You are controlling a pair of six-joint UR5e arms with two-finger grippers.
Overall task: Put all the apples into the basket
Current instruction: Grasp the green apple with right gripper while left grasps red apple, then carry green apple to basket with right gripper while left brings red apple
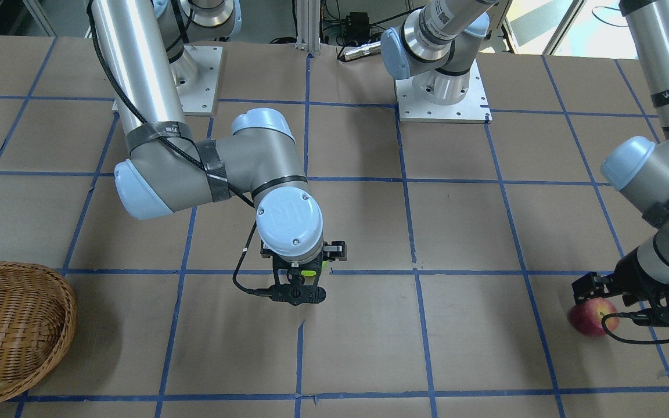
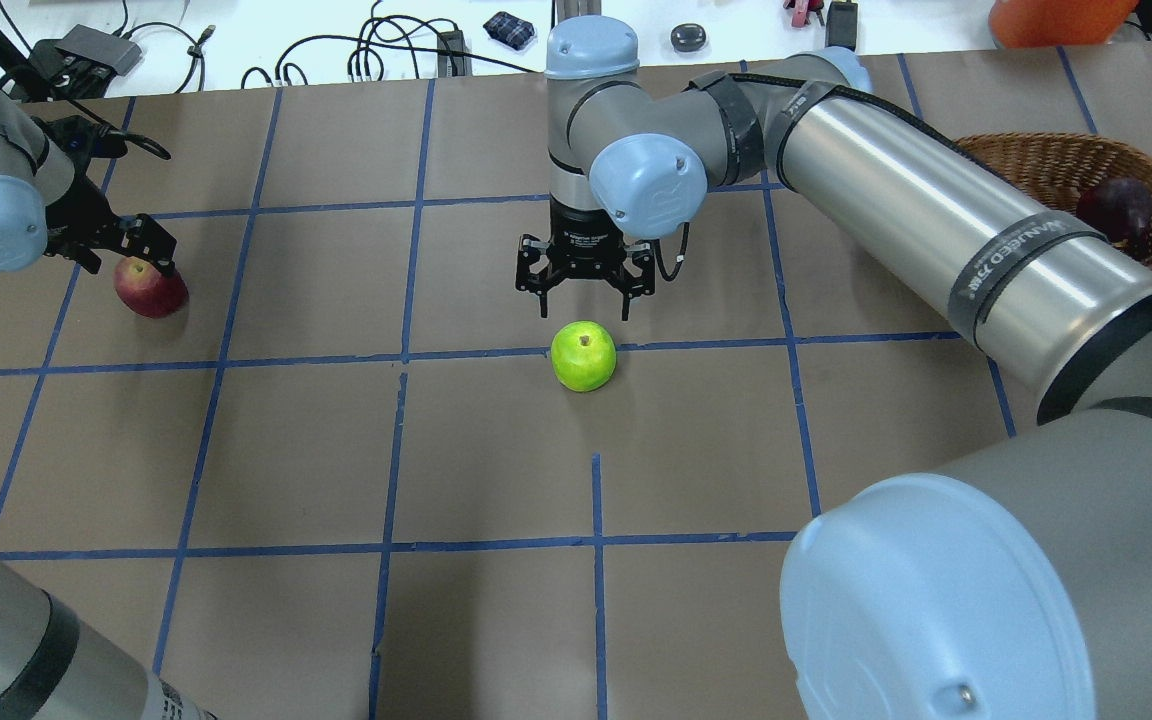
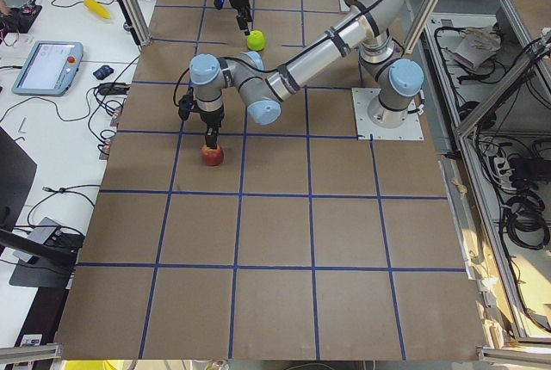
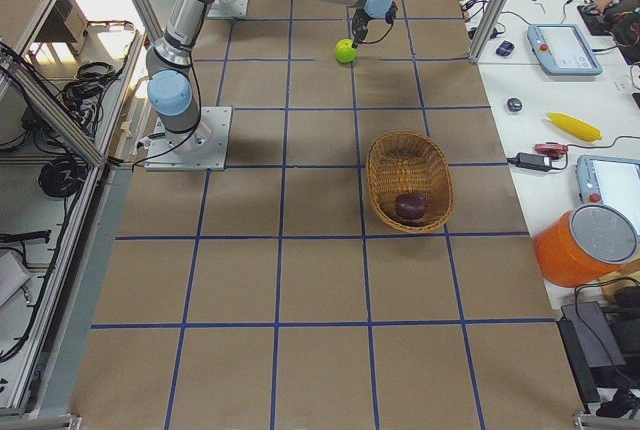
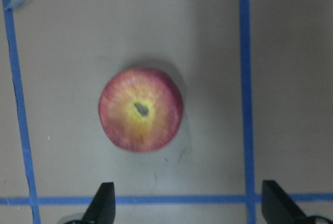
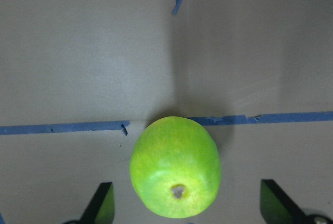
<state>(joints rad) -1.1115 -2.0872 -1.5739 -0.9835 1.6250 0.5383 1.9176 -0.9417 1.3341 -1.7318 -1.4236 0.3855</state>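
Basket (image 4: 405, 165) of woven wicker, round glossy apples (image 2: 583, 355), left and right jaws spread.

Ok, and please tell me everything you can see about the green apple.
The green apple is bright lime green, round, smooth and slightly glossy, with a small brownish stem pit facing upward. It stands on the brown paper-covered table, near its middle, right on a blue tape line. The right gripper hangs just above it with its jaws open on either side. Nothing appears to touch the apple except the table.
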